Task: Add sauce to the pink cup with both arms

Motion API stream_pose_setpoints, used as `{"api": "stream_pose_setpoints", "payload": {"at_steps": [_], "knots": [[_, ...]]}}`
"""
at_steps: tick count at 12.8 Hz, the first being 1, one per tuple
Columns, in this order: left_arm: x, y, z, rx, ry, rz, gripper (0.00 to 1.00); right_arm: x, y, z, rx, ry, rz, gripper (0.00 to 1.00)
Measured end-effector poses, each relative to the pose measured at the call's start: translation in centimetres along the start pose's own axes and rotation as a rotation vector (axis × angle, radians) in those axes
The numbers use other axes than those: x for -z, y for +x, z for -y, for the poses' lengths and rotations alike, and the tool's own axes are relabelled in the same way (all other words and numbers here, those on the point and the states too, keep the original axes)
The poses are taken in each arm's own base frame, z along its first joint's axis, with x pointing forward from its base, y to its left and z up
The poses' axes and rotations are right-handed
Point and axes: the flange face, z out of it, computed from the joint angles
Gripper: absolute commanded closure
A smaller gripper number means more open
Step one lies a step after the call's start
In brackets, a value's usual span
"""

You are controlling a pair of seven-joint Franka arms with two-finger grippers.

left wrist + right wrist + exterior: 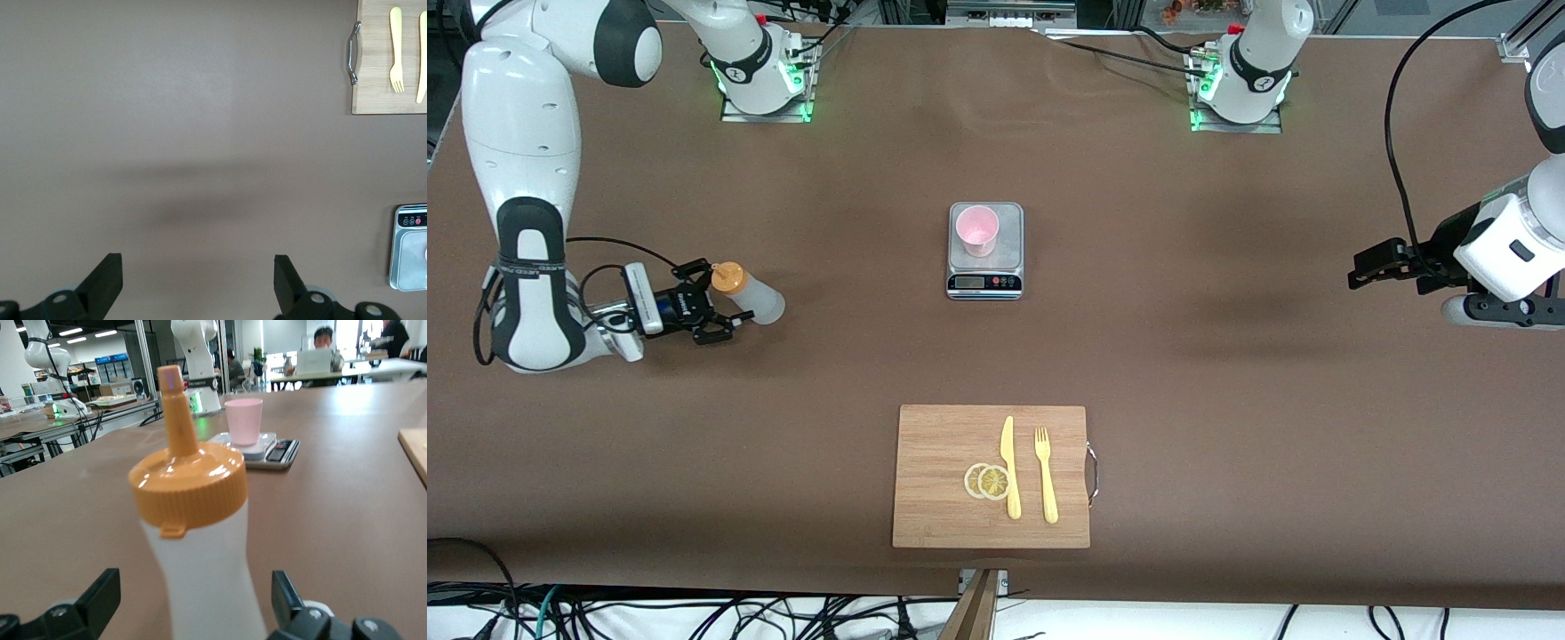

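The brown surface [1227,356] carries everything. At its 6 o'clock edge, nearest the front camera, lies a wooden cutting board [943,471] with a yellow knife [1009,467], a yellow fork [1046,476] and 2 lemon slices [987,481] on it. At the centre sits a small scale [985,267], and the pink cup [977,230] stands upright on its platform.

Over at 9 o'clock, toward the right arm's end, the right hand [713,302] sits low with its fingers spread wide on either side of the sauce [749,296]; the wrist view shows clear gaps, so nothing is gripped. The bottle stands upright on the surface (orange cap and nozzle up), well apart from the cup.

At 3 o'clock the left hand [1360,267] hovers over bare surface, fingers wide open and empty; that arm waits.
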Motion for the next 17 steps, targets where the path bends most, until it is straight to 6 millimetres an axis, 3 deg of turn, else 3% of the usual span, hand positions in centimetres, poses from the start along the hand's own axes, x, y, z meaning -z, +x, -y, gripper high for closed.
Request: {"api": "stream_pose_setpoints", "payload": {"at_steps": [4, 7, 10, 13, 15, 17], "knots": [[0.0, 0.0, 0.0, 0.0, 0.0, 0.0, 0.0, 6.9, 5.1, 2.3, -0.214, 0.055, 0.122, 0.0], [0.0, 0.0, 0.0, 0.0, 0.0, 0.0, 0.0, 10.2, 9.8, 3.4, -0.426, 0.079, 0.167, 0.0], [0.0, 0.0, 0.0, 0.0, 0.0, -0.001, 0.0, 11.0, 15.6, 1.8, -0.654, 0.073, 0.254, 0.0], [0.0, 0.0, 0.0, 0.0, 0.0, 0.0, 0.0, 10.4, 24.7, 0.8, -0.882, 0.011, 0.515, 0.0], [0.0, 0.0, 0.0, -0.001, 0.0, 0.0, 0.0, 10.3, 31.2, 1.7, -0.996, -0.085, 0.678, 0.0], [0.0, 0.0, 0.0, -0.001, 0.0, 0.0, 0.0, 10.6, 35.5, 3.3, -1.081, -0.211, 0.787, 0.0]]}}
